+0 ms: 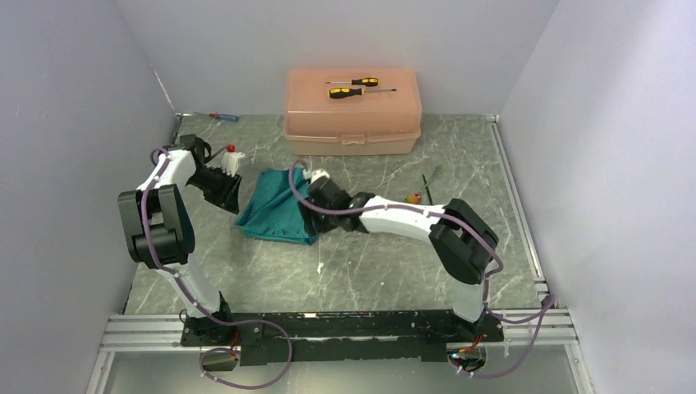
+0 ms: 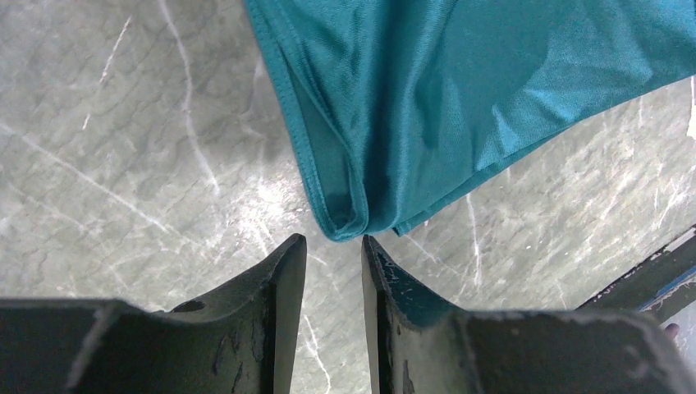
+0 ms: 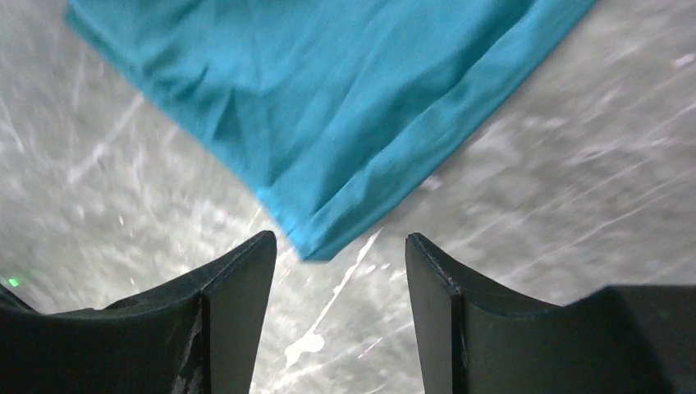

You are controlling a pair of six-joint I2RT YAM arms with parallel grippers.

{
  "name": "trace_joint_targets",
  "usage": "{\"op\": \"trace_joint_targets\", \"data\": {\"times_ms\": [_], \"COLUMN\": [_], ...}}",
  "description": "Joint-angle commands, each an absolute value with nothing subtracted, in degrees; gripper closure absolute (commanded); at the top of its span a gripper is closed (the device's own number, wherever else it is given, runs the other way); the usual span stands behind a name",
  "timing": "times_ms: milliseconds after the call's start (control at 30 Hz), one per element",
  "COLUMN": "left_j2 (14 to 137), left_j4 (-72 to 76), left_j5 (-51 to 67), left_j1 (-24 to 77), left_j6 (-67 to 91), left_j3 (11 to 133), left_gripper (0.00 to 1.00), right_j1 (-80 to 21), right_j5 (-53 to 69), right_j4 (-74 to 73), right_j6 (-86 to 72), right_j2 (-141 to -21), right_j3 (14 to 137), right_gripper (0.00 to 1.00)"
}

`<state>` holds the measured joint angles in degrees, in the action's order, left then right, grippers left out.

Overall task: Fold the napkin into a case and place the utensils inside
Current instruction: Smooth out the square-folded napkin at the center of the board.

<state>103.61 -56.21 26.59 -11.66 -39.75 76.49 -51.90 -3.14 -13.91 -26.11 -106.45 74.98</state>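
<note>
The left pincer (image 2: pixel 332 242) hangs low over the table (image 2: pixel 123 164). Its jaws stand a narrow slot apart with nothing between them. A corner of the napkin (image 2: pixel 460 98), doubled so that two hemmed layers meet there, lies just ahead of the tips; I cannot tell whether it touches them. To fold cleanly, I judge the pincer should slide forward flat along the table, take both layers together, and close firmly before lifting.

The napkin lies rumpled mid-table between the arms, in front of the peach box (image 1: pixel 353 111).

The right pincer (image 3: pixel 341 242) stands wide apart and empty. Another napkin corner lies at the mouth of its gap, nearer the left finger. That view is smeared, so contact is unclear.

A thin dark fork (image 1: pixel 428 185) lies further right, clear of the cloth.
</note>
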Motion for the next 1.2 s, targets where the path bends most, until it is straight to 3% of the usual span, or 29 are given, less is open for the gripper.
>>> {"op": "trace_joint_targets", "data": {"times_ms": [0,233,467,567,667,933,1067,1167], "left_j2": [101.7,101.2,102.5,102.9,102.9,102.9,102.8,102.5], "left_j4": [-57.5,-56.9,-56.5,-56.7,-56.6,-56.6,-56.7,-57.1], "left_j5": [28.1,25.6,23.9,23.5,23.0,23.1,23.3,23.7], "left_j1": [-10.2,-10.2,-10.6,-10.8,-11.1,-11.2,-11.2,-11.2], "left_j6": [-38.6,-37.0,-34.3,-34.1,-34.3,-34.7,-34.6,-34.8], "left_j3": [78.4,79.0,80.2,80.8,80.7,80.9,81.1,81.1], "left_gripper": [0.63,0.65,0.67,0.67,0.67,0.67,0.67,0.67], "right_j1": [-58.0,-62.0,-62.5,-62.5,-62.4,-61.5,-61.5,-61.5], "right_j5": [-10.5,-18.8,-15.6,-12.2,-12.8,-17.4,-17.4,-16.6], "right_j4": [-8.8,-9.6,-7.8,-6.5,-6.9,-4.2,-2.7,-3.0], "right_j6": [-24.6,-20.1,-16.8,-16.3,-17.1,-24.0,-27.2,-28.0], "right_j2": [-105.4,-107.6,-112.0,-113.0,-113.0,-106.1,-104.6,-104.9], "right_j3": [73.8,76.1,77.8,77.4,76.4,64.8,61.6,61.8], "right_gripper": [0.35,0.34,0.40,0.47,0.62,0.80,0.83,0.67]}}
